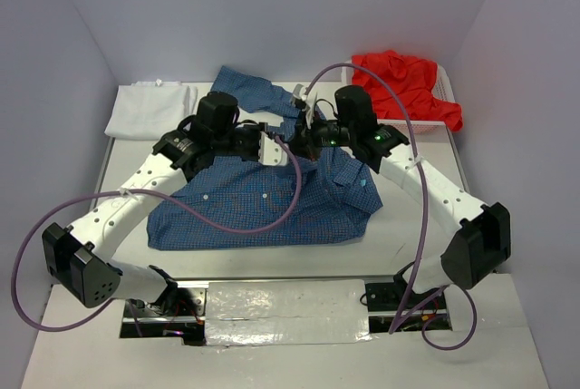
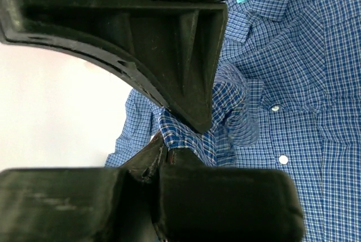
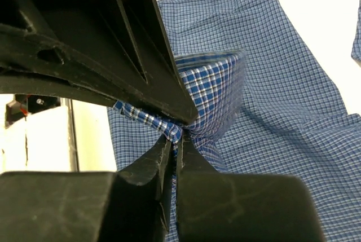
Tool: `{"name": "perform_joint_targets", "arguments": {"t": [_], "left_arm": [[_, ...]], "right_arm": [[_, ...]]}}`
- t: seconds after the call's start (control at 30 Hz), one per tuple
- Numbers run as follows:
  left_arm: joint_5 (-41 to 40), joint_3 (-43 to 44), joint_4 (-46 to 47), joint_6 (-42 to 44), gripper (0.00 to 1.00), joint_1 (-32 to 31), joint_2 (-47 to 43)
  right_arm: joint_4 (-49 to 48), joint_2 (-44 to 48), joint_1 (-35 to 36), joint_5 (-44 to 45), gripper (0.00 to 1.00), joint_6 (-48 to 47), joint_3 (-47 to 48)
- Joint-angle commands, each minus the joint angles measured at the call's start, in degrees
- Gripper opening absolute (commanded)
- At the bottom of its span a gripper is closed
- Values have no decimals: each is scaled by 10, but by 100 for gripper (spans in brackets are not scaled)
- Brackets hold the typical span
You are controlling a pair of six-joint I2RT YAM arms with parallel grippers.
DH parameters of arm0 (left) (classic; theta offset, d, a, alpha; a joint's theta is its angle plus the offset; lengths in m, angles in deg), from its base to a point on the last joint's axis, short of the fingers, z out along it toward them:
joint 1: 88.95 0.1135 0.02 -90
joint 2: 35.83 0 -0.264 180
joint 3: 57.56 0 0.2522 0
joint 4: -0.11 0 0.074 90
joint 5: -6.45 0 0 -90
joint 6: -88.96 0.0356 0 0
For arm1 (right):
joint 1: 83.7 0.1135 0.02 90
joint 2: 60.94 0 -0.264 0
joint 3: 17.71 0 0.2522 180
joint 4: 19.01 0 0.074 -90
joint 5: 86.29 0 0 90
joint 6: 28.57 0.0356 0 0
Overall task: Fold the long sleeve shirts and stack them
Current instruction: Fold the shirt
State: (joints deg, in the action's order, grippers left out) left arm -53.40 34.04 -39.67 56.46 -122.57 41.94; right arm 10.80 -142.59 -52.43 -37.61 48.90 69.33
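Plain pale walls [image 1: 272, 8] on three sides, white table [image 1: 82, 353], soft even light, silvery strip [image 1: 285, 309] at near edge

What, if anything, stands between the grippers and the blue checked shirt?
Nothing visible. The left gripper and right gripper are each shut on a fold of the blue checked shirt, cloth pinched directly between the jaws.

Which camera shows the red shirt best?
The top camera. Only there can you see the red shirt, bunched up at the far right on a white basket. Both wrist cameras are filled by the blue shirt, so the red one is out of sight.
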Motion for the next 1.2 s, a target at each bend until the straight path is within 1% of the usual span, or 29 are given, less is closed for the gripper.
{"name": "perform_joint_targets", "arguments": {"t": [0.0, 0.03, 0.07, 0.1, 0.13, 0.17, 0.2, 0.27, 0.3, 0.33, 0.37, 0.4, 0.43, 0.47, 0.53, 0.57, 0.63, 0.67, 0.83, 0.87, 0.93, 0.97, 1.0, 1.03, 1.1, 1.13, 1.17], "left_arm": [[11, -1, 47, -40, 0, -4, -31], [-21, -1, 49, -48, 1, -4, -32], [-39, 4, 32, -48, 23, -1, -30], [-53, 28, 12, -36, 43, 2, -26], [-67, 41, -9, -30, 67, 8, -22], [-69, 56, -30, -23, 98, 14, -17], [-69, 80, -66, -6, 99, 30, -16], [-60, 97, -100, 16, 99, 46, -19], [-55, 105, -117, 52, 99, 58, -21], [-52, 104, -154, 78, 99, 61, -27], [-49, 98, -174, 106, 99, 61, -32], [-44, 77, -197, 177, 99, 61, -35], [-39, 65, -237, 204, 99, 61, -39], [-28, 44, -248, 226, 99, 60, -38], [-9, 29, -271, 232, 99, 59, -33], [12, 24, -270, 223, 99, 58, -31], [27, 12, -251, 205, 99, 52, -28], [36, 2, -239, 179, 99, 47, -27], [64, -28, -181, 137, 99, 44, -26], [64, -47, -144, 112, 99, 39, -28], [25, -73, -66, 43, 99, 27, -35], [10, -91, -32, -14, 99, 12, -35], [-4, -98, 21, -39, 99, 5, -34], [-24, -105, 41, -88, 99, -6, -32], [-47, -109, 89, -133, 99, -10, -27], [-55, -103, 98, -167, 95, -10, -24], [-62, -98, 102, -178, 85, -10, -20]], "right_arm": [[-1, 15, 3, 8, 0, -4, 14], [-16, 24, 3, 8, 0, -6, 3], [-27, 43, 4, 8, 0, -7, -21], [-42, 51, 3, 7, 0, -8, -32], [-48, 58, 3, 6, 0, -9, -41], [-53, 65, 3, 5, 0, -9, -53], [-57, 66, 3, 4, 0, -10, -55], [-52, 61, 3, -2, 0, -13, -53], [-47, 60, 3, -3, 0, -14, -50], [-45, 60, 3, -4, 0, -14, -46], [-44, 60, 3, -5, 0, -14, -45], [-44, 60, 3, -7, 0, -14, -45], [-46, 61, 3, -8, 0, -12, -44], [-47, 63, 3, -8, 0, -11, -43], [-45, 63, 2, -5, 0, -9, -39], [-41, 62, 3, -4, 0, -9, -38], [-41, 64, 3, -3, 0, -7, -40], [-44, 66, 4, -2, 0, -6, -42], [-64, 76, 4, 7, 0, 12, -54], [-66, 77, 3, 8, 0, 15, -55], [-68, 81, 5, 12, 0, 18, -58], [-70, 82, 4, 16, 0, 19, -59], [-73, 83, 4, 17, 0, 22, -62], [-75, 85, 4, 18, 0, 24, -64], [-80, 86, 4, 18, 0, 30, -69], [-81, 89, 4, 19, 0, 30, -72], [-83, 90, 4, 20, 0, 31, -74]]}}
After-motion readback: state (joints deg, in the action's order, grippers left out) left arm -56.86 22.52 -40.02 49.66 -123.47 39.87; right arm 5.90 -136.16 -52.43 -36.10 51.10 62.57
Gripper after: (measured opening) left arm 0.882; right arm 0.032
